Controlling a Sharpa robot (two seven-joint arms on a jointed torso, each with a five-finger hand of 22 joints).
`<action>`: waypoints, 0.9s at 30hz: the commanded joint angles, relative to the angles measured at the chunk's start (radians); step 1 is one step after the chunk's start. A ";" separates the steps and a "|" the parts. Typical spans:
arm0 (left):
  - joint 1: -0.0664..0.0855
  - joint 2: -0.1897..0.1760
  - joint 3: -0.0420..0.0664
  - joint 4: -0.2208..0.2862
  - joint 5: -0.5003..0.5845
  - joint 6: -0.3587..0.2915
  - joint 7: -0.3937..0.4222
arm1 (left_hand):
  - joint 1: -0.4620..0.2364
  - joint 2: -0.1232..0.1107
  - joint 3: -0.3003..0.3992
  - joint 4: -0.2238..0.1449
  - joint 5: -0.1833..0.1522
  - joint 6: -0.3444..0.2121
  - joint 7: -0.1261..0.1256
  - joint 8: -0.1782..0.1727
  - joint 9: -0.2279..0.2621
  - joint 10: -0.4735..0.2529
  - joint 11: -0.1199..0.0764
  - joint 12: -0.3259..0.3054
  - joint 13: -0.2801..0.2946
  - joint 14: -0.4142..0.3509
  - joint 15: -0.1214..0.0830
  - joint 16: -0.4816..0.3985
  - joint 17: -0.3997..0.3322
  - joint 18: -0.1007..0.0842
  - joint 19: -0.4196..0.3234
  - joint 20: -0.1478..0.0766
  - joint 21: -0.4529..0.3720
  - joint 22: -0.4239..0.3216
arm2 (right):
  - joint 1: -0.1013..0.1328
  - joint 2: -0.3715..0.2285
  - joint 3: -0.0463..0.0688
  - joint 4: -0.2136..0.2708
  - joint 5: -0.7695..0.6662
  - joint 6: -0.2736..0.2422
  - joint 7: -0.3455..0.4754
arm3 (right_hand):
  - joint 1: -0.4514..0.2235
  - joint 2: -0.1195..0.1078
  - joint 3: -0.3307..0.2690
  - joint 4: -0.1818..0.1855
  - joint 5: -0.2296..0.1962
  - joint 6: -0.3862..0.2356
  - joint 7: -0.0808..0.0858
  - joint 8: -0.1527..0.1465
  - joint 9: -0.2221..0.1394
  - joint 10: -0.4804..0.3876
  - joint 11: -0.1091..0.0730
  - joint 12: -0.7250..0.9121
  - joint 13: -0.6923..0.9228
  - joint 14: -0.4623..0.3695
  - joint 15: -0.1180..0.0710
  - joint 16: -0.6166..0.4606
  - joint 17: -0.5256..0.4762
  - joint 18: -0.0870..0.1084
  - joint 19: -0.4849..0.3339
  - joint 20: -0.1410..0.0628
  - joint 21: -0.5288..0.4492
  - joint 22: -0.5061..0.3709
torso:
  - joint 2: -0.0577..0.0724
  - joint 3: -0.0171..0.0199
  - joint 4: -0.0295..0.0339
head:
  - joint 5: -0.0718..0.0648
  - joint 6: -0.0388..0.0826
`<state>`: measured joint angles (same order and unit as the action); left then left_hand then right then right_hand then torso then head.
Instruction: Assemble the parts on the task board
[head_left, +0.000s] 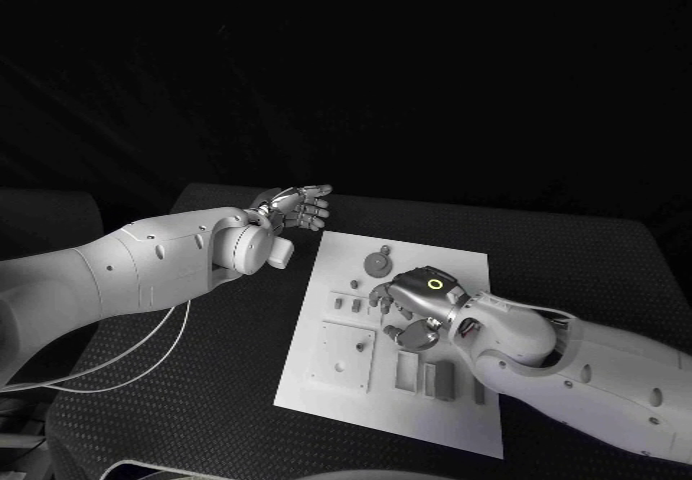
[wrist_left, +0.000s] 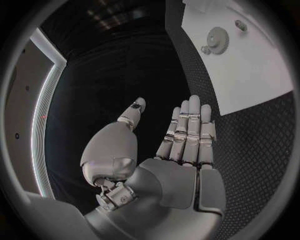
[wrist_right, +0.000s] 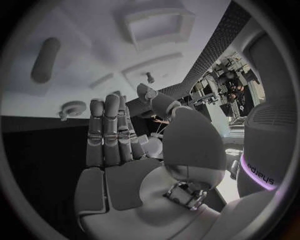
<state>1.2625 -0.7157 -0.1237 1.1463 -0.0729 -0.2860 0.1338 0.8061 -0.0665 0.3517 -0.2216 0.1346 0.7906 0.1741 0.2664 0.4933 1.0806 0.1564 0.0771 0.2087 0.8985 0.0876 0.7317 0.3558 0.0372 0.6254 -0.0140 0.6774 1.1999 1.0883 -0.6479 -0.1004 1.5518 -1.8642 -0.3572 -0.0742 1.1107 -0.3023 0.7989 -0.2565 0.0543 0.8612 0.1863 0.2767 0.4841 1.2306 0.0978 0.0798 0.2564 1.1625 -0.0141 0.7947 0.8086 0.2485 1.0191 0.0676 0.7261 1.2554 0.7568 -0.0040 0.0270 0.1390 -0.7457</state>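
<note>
The white task board (head_left: 335, 395) lies in the middle of the black table. A grey gear (head_left: 378, 263) sits near its far edge, with a small pin (head_left: 385, 248) just beyond it. My right hand (head_left: 418, 297) hovers over the board's middle, fingers slightly curled and thumb apart, holding nothing (wrist_right: 119, 150). Beneath it the right wrist view has the gear (wrist_right: 73, 107), a grey cylinder (wrist_right: 45, 60) and a small peg (wrist_right: 150, 77). My left hand (head_left: 296, 208) is raised off the board's far left corner, open and empty (wrist_left: 181, 145); the board (wrist_left: 250, 75) and gear (wrist_left: 217, 36) lie beyond its fingertips.
A square plate (head_left: 346, 355) and several upright rectangular pieces (head_left: 443, 380) occupy the board's near half. Small parts (head_left: 346, 302) lie left of my right hand. White cables (head_left: 144, 350) hang under the left arm. Black table surface (head_left: 173, 420) surrounds the board.
</note>
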 joint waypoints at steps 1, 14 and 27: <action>0.001 -0.002 0.001 0.002 0.005 0.018 0.007 | -0.007 -0.001 0.004 -0.002 0.001 -0.006 -0.001 0.003 -0.001 -0.006 -0.003 0.003 -0.001 -0.005 0.002 -0.007 0.002 0.012 -0.004 0.003 -0.003 0.001 | 0.020 -0.040 0.020 0.036 0.079 0.023 -0.006 | -0.010 0.002 0.003 0.001 -0.002 -0.001 -0.004 0.004 0.001 0.000 -0.006 0.000 0.003 -0.004 -0.003 0.014 0.004 0.013 0.001 0.000 0.003 0.004 | 0.000 -0.0004 0.0008 | -0.004 0.004; 0.001 -0.006 0.001 -0.002 0.004 0.015 0.014 | -0.005 0.002 0.007 -0.004 0.001 -0.006 0.003 0.004 -0.002 0.000 -0.005 0.007 0.000 -0.002 0.001 -0.006 0.006 0.013 -0.002 0.002 -0.003 0.003 | 0.088 -0.179 0.028 0.067 0.097 0.258 -0.069 | -0.116 0.004 -0.134 -0.008 -0.006 -0.050 -0.057 -0.011 -0.006 -0.143 0.037 -0.019 -0.029 -0.076 0.038 0.036 0.002 0.007 -0.051 0.009 -0.008 0.024 | 0.001 0.0008 -0.0005 | -0.017 0.029; 0.001 0.000 0.001 -0.009 0.004 0.019 0.015 | -0.005 0.004 0.007 -0.004 0.002 -0.005 0.004 0.005 -0.002 0.001 -0.005 0.008 0.000 0.000 0.000 -0.006 0.008 0.013 -0.002 0.002 -0.003 0.004 | 0.080 -0.162 0.004 0.027 0.055 0.280 -0.079 | -0.142 0.002 -0.241 0.017 -0.006 -0.095 -0.072 -0.011 -0.002 -0.215 0.046 -0.011 -0.073 -0.121 0.047 0.074 -0.010 0.013 -0.083 0.021 -0.017 0.043 | 0.001 0.0004 0.0016 | -0.024 0.027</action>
<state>1.2623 -0.7176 -0.1239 1.1373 -0.0728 -0.2819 0.1364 0.8061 -0.0665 0.3543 -0.2241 0.1345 0.7909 0.1745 0.2664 0.4924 1.0805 0.1564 0.0812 0.2089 0.8986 0.0876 0.7317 0.3625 0.0370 0.6254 -0.0140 0.6774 1.2024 1.1699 -0.8123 -0.0964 1.5817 -1.7839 -0.1021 -0.1454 0.9574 -0.3006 0.5615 -0.2426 0.0504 0.7655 0.1178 0.2618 0.4808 1.0180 0.1465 0.0646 0.1844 1.0483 0.0321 0.8639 0.7990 0.2335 0.9425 0.0840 0.7152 1.2972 0.7570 -0.0034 0.0268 0.1156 -0.7171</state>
